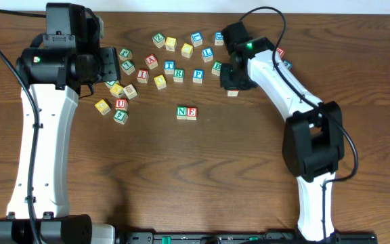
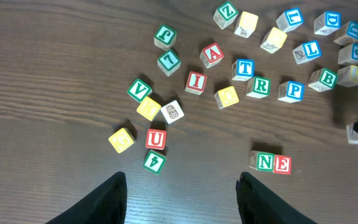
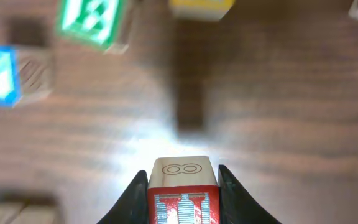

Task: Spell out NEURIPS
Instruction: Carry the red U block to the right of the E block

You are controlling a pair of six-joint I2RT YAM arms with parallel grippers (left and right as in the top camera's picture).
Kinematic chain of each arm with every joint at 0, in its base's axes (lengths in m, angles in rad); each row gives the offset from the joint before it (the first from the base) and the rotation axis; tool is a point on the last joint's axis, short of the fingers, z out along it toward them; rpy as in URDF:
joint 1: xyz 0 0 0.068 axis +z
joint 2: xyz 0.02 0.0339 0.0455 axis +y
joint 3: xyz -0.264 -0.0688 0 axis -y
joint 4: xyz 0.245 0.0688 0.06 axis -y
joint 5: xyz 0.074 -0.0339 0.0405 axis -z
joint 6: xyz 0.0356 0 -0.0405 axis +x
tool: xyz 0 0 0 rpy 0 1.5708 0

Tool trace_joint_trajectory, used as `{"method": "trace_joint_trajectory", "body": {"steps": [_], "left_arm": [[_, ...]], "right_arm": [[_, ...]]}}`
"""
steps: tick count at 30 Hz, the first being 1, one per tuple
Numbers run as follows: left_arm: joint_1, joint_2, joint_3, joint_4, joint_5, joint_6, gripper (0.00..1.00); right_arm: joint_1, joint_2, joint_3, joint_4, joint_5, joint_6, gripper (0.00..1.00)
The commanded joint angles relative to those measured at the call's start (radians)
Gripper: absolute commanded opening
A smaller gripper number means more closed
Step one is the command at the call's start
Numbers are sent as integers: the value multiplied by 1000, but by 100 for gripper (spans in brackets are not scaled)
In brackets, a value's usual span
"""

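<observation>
Right gripper is clamped on a red-faced cube; the letter cannot be read. N-E pair is set mid-table, leftward and baseward of it. U cube lies nearer left gripper, which is parted and empty.
</observation>
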Motion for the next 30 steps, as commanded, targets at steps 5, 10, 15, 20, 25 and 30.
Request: {"method": "trace_joint_trajectory", "body": {"steps": [5, 10, 15, 20, 25, 30], "left_arm": [[-1, -3, 5, -3, -9, -5, 56], [-1, -3, 5, -3, -9, -5, 56], [-1, -3, 5, -3, -9, -5, 56], [-1, -3, 5, -3, -9, -5, 56], [-1, -3, 5, -3, -9, -5, 56], [-1, -3, 5, -3, -9, -5, 56]], "right_arm": [[118, -25, -52, -45, -29, 59, 26], [174, -25, -101, 4, -23, 85, 26], [188, -25, -109, 37, -1, 92, 25], [188, -24, -113, 67, 5, 108, 23], [197, -24, -145, 113, 5, 111, 25], [202, -24, -180, 149, 5, 118, 27]]}}
